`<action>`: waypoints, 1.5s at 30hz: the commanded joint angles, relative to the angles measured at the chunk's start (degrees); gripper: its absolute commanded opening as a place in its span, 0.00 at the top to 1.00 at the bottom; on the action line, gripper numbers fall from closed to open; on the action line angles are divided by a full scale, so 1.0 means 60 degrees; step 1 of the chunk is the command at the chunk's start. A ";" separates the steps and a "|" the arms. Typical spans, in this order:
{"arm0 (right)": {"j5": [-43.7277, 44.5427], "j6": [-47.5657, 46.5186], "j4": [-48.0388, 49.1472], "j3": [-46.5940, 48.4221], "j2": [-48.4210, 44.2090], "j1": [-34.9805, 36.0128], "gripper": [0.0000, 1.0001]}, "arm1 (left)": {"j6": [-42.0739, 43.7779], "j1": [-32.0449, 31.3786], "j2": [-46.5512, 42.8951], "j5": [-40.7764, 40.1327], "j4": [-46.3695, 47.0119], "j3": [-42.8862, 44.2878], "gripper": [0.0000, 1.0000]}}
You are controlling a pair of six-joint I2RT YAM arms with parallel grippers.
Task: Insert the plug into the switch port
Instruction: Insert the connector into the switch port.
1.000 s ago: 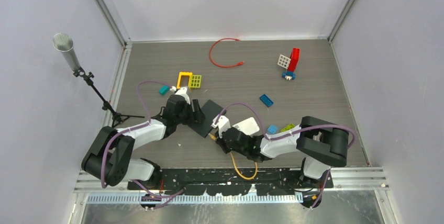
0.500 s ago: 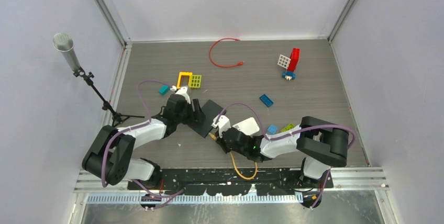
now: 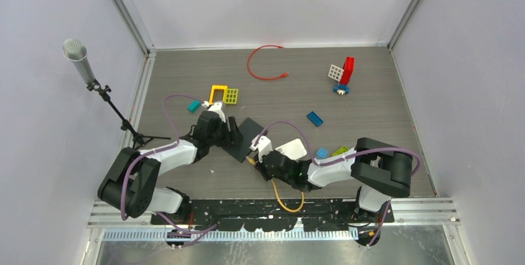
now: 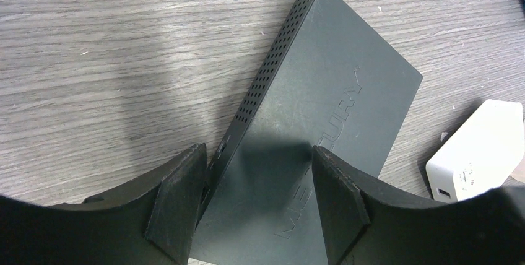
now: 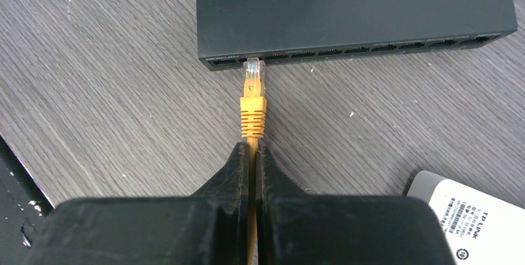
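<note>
The plug (image 5: 252,73), clear with a yellow boot, lies with its tip at the mouth of the second port from the end in the switch's port row; how deep it sits cannot be told. Its yellow cable (image 5: 252,116) runs straight back into the right pincer (image 5: 252,153), whose fingers are closed tight on the cable just behind the boot. In the top view the cable loops on toward the near edge of the tabletop (image 3: 371,91). The switch (image 5: 353,5), a flat black box, lies skewed a little left of the middle of the tabletop, nearer the near edge than the far one. The left pincer (image 4: 257,163) is spread wide across the switch's other end, one finger against the vented side, the other over the top face; whether they clamp it I cannot tell. A white TP-Link adapter (image 5: 477,215) lies just beside the switch, on its right. Farther off, a red cable (image 3: 257,70) curls near the far edge, toy bricks (image 3: 342,76) stand toward the far right corner, and a microphone (image 3: 75,51) on a stand rises at the left edge.
</note>
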 commanded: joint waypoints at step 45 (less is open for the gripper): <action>0.0874 0.0529 0.1234 0.0521 0.0376 -0.0340 1.00 | -0.1118 -0.0924 0.0625 0.1340 -0.0103 -0.0688 0.50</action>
